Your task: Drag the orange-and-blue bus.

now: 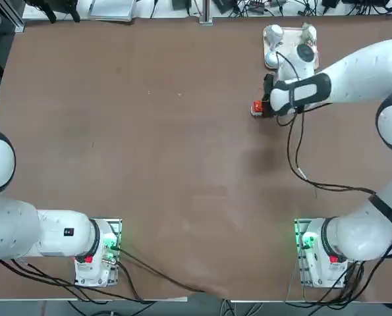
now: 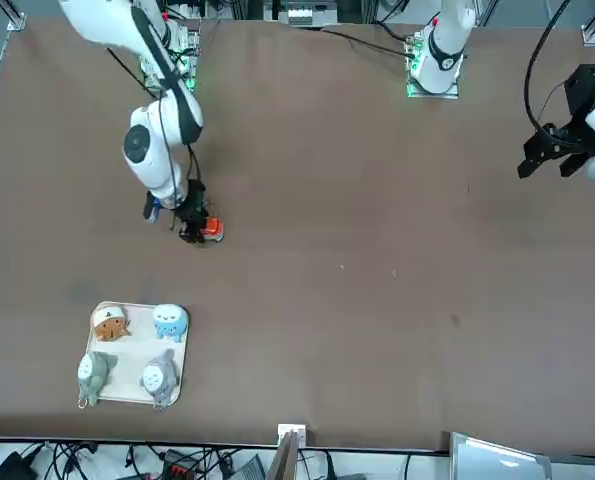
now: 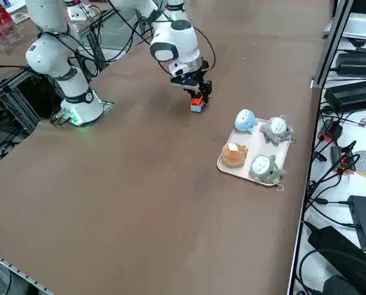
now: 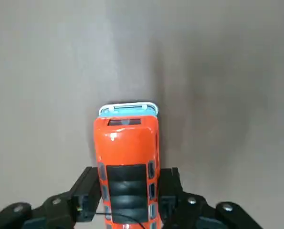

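Between the right gripper's (image 4: 127, 195) black fingers (image 4: 88, 193) — the orange-and-blue bus (image 4: 126, 148), gripped.

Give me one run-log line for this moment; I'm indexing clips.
right claw: shut on bus | bus: on table | tray: four animal figurines aboard | drag: end not shown

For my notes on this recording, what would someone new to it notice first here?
Probably the orange bus, gripped between the two fingers of the right gripper over the brown table. Next, likely the white tray carrying four small animal figurines, beyond the gripper from the arms' bases. The large white right arm reaching out over the table also stands out.
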Action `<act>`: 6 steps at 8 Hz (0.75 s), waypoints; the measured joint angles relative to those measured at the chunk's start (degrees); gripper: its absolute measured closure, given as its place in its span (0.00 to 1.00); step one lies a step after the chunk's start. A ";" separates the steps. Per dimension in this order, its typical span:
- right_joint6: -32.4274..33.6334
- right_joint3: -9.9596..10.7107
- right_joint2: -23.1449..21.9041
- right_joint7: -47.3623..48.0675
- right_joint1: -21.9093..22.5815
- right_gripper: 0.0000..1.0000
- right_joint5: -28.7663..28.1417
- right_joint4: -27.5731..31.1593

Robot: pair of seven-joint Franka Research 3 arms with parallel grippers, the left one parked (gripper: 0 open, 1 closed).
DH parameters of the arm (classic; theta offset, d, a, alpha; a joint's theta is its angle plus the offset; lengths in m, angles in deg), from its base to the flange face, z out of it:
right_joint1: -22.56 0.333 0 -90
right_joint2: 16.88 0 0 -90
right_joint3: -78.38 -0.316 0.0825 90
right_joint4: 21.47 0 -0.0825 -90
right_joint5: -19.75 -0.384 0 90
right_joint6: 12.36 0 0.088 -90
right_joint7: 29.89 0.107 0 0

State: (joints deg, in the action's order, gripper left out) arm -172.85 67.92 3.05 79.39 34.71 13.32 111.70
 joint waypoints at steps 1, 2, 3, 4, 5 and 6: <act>0.00 0.02 0.29 0.68 0.74 0.37 0.00 -0.37; 0.55 0.03 0.58 1.45 1.14 0.37 0.00 -0.96; 2.45 0.05 1.16 2.23 1.70 0.37 0.00 -2.42; 5.52 0.05 2.32 3.52 2.72 0.37 0.00 -5.01; 8.21 0.03 3.63 4.98 4.00 0.37 0.00 -7.73; 9.37 0.02 4.58 6.10 5.26 0.37 0.00 -9.50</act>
State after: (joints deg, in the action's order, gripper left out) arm -163.48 67.95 7.63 85.49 39.97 13.32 102.20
